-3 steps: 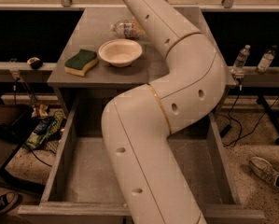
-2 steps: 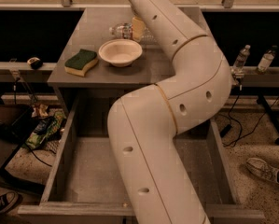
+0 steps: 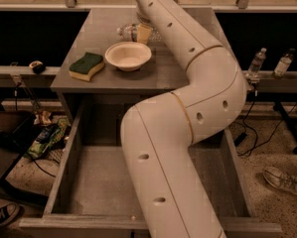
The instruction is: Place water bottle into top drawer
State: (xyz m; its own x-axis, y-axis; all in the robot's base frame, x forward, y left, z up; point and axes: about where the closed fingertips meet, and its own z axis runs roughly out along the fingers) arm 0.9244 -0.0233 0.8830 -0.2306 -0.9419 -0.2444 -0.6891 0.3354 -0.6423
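The water bottle, clear with a white cap and a dark label band, lies on its side at the back of the grey table. My gripper is right at the bottle's middle, at the tip of the white arm that reaches across the table from the front; the arm hides most of the gripper. The top drawer is pulled open below the table's front edge. Its speckled grey floor holds nothing that I can see, and the arm covers its middle and right part.
A white bowl and a green-and-yellow sponge sit on the table in front of the bottle. Two small bottles stand on a ledge at the right. Shoes, cables and a wrapper lie on the floor.
The arm has swung so its elbow sits further right, and the gripper has come down to the bottle. The bottle has stayed about where it was.
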